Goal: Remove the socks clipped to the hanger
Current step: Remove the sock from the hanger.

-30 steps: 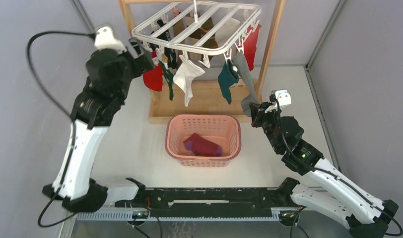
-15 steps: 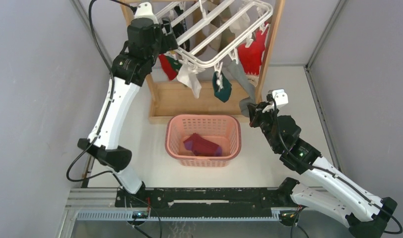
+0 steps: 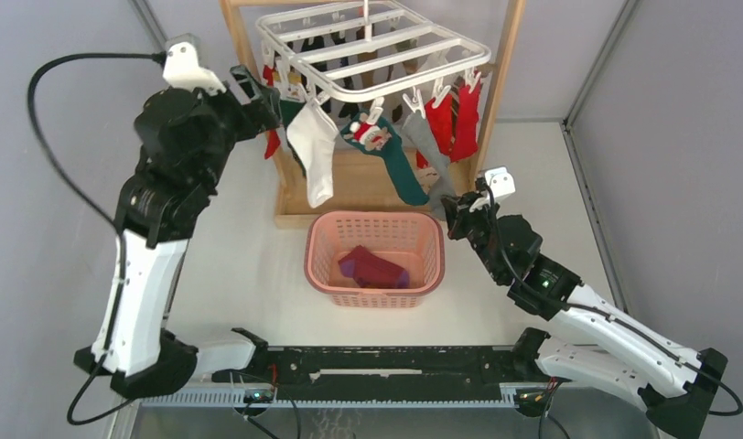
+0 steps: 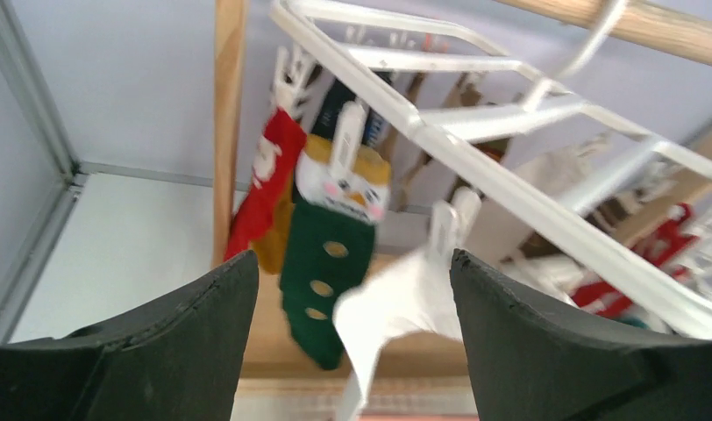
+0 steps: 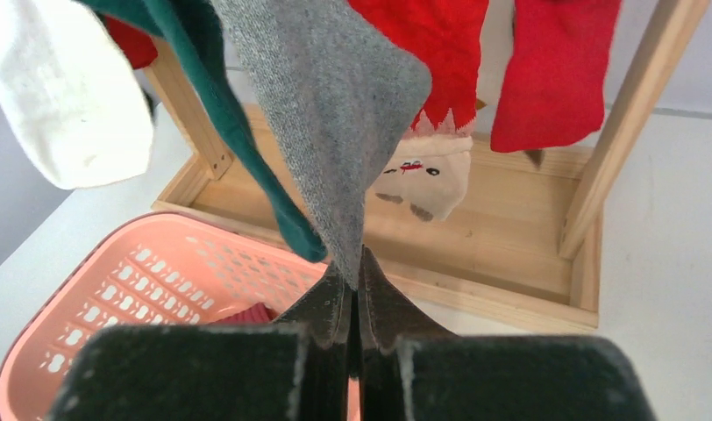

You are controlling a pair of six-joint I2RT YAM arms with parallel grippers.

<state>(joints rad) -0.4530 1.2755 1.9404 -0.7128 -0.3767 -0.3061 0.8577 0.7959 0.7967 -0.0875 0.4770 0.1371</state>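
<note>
From above, shows the white hanger (image 3: pixel 372 44) hooked on the top bar of the wooden rack (image 3: pixel 507 91), its long side running left to right and its socks (image 3: pixel 274 139) hanging toes down from the clips: white sock (image 3: pixel 315 155), teal sock (image 3: pixel 403 169), grey sock (image 3: pixel 430 151), red socks (image 3: pixel 452 119). Places the left gripper (image 3: pixel 255 96) high at the frame's left end, jaws spread; cannot tell whether touching the frame. Places the right gripper (image 3: pixel 452 212) low, just right of the pink basket (image 3: pixel 313 256), pinching the toe of the grey sock, drawn slantwise down and right from its clip. Finds a dark red sock (image 3: pixel 372 267) lying in the basket. From the left wrist, looks up between two wide-apart fingers (image 4: pixel 160 351) at the hanger's bars (image 4: pixel 475 145) crossing from upper left to lower right, with a clip (image 4: pixel 348 140) holding a green sock (image 4: pixel 326 263) long axis vertical, a cartoon face with pink cheeks printed on its white cuff; beside it a red sock (image 4: pixel 265 184) and the white sock (image 4: pixel 392 303), blurred. From the right wrist, shows the fingers pressed together on the tip of the grey sock (image 5: pixel 335 114), toe pointing straight down into the grip (image 5: pixel 352 267). Behind, a beige sock (image 5: pixel 423 180) with a small printed face, its marks too small to read as writing.
</note>
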